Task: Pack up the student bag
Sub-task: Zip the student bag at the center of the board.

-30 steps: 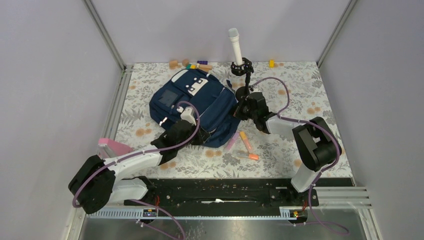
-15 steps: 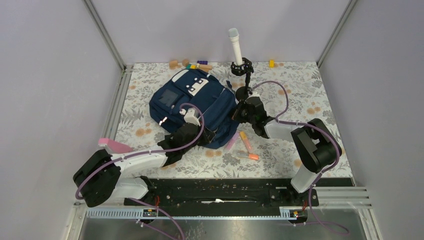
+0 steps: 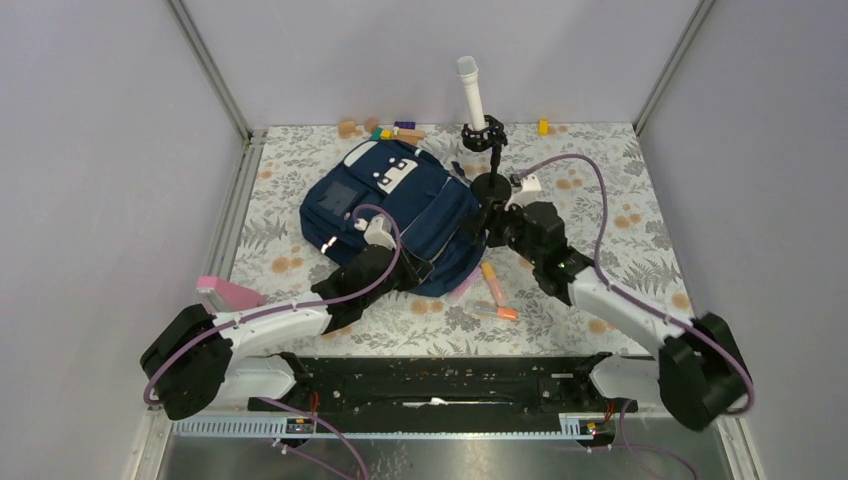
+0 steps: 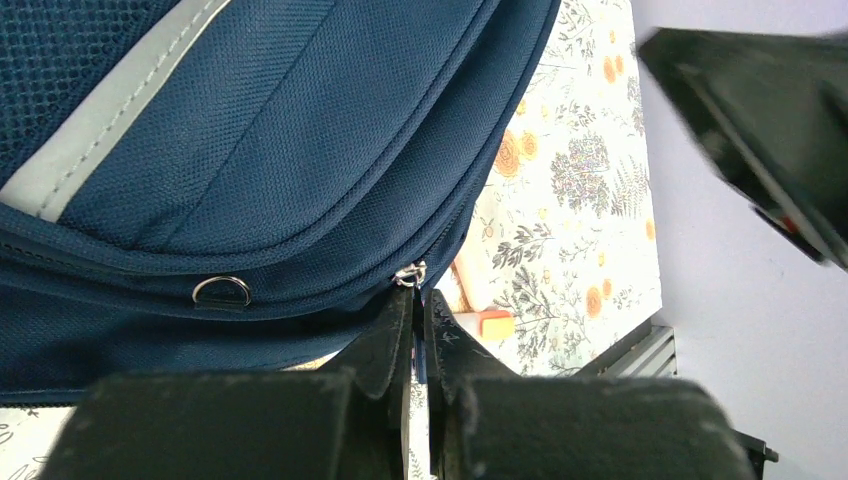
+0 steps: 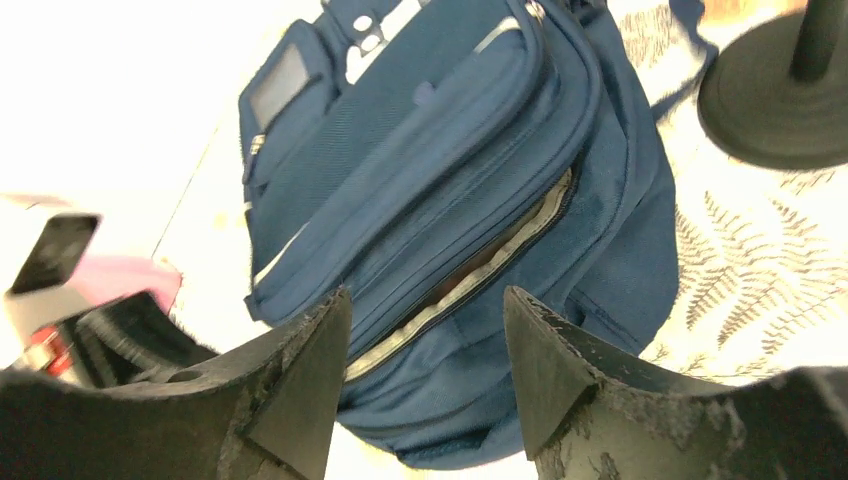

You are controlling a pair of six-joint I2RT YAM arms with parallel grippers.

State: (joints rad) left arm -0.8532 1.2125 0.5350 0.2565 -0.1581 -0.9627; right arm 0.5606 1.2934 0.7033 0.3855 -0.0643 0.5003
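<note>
The student bag (image 3: 390, 205), a large navy blue fabric backpack with white-grey patches, lay flat on the flower-patterned table cover (image 3: 620, 170), toward ten o'clock of its middle. Its patched end pointed to twelve o'clock and its rounded end to five o'clock.

My left gripper (image 3: 405, 272) reached in at the bag's six o'clock edge. Through the left wrist camera its jaws stood pressed almost together, with only a thin slit between them. Their tips (image 4: 418, 300) touched the small silver zipper pull (image 4: 408, 273) on the bag's (image 4: 250, 150) lowest seam. Whether the pull's tab was pinched between them I could not tell. A silver metal D-ring (image 4: 222, 290) sat on the same seam at nine o'clock of the pull.

My right gripper (image 3: 478, 228) was just beside the bag's three o'clock side with its jaws wide apart and nothing between them. In the right wrist view those jaws (image 5: 425, 300) framed the bag (image 5: 450, 150), where a partly open zipper slit (image 5: 480, 270) showed pale grey lining.

A black round-based stand (image 3: 490, 185) holding an upright white tube (image 3: 470, 90) stood at one o'clock of the bag, near the right gripper. Two orange marker pens (image 3: 490, 282) lay on the cover at five o'clock of the bag. A flat pink object (image 3: 228, 292) lay at eight o'clock, at the cover's edge. Small coloured blocks (image 3: 385, 129) were strung along the far edge at twelve o'clock.
</note>
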